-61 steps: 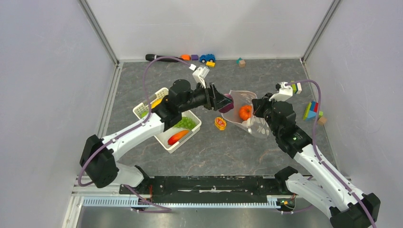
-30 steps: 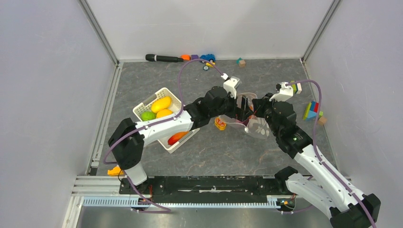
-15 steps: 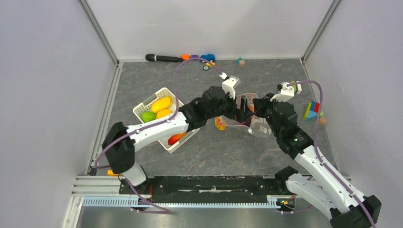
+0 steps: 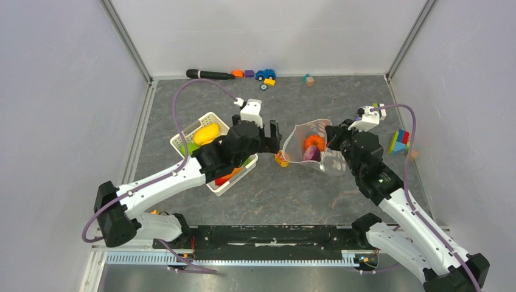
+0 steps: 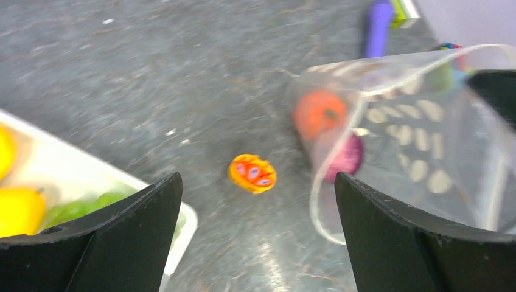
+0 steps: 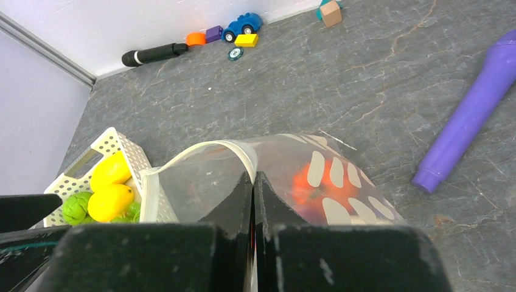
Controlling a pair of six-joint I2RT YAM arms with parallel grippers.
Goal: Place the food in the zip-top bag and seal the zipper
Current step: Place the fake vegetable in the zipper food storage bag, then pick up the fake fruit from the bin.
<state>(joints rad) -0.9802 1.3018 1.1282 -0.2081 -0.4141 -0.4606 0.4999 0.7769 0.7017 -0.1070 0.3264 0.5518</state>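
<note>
Holding the zip-top bag (image 4: pixel 329 163) by its rim, your right gripper (image 6: pixel 254 179) has its fingers pressed together on the zipper (image 6: pixel 207 149) strip. That pinch lifts the upper lip, so the mouth gapes toward 9 o'clock, facing the left arm. It is held that way, I judge, so food can be dropped in from the side without a second hand prying the pouch apart. Two pieces lie inside, against the bag's lower wall: a round orange fruit (image 4: pixel 314 142) and, just at its 7 o'clock, the purple onion (image 4: pixel 311 153). Your left gripper (image 4: pixel 275 141) hangs at 9 o'clock of the mouth, between it and the white basket (image 4: pixel 182 139). Its fingers are spread wide with nothing between them, and the wrist view looks at a slant through that gap. A small orange piece (image 5: pixel 252 173) sits on the table in view through the gap, apart from both bag and basket; it looks like food, though its exact kind is hard to tell. The yellow mango (image 4: pixel 207 132), some green pieces and the red chili (image 4: pixel 226 177) wait in the basket, so loading is only partly done. The zipper stays unsealed until they are in.
</note>
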